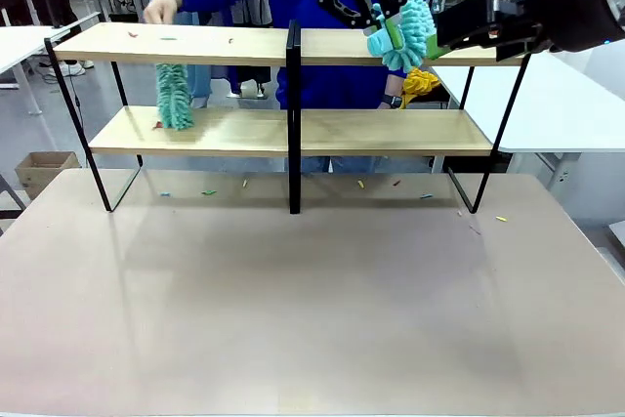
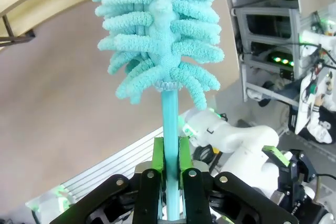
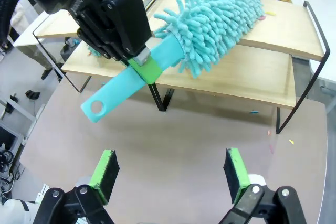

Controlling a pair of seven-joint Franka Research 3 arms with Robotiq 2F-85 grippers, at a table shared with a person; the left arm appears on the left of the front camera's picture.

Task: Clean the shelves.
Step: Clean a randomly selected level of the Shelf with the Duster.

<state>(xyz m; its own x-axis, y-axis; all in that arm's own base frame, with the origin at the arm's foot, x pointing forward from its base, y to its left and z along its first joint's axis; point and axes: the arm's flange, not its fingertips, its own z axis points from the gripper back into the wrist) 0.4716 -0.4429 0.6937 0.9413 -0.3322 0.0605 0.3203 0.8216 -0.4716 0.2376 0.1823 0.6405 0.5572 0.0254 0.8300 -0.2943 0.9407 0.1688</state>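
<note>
While the shelves (image 1: 391, 132) stand near the far edge of the surface (image 1: 312, 319), our left jaws are clamped on the handle of a teal duster (image 2: 157, 35), its head at the top board's (image 1: 215, 44) front edge, right of the post (image 1: 293, 144). Our right jaws hang apart over the broad surface before them. A person's hand (image 1: 161, 2) dangles a second duster (image 1: 174, 95) at the lower board's (image 1: 127, 134) left end.

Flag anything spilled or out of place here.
Small coloured scraps lie scattered on the table beneath the shelves, with a few more on the left half of the top board. Others lie on the lower board's left half and the top board's right half.
</note>
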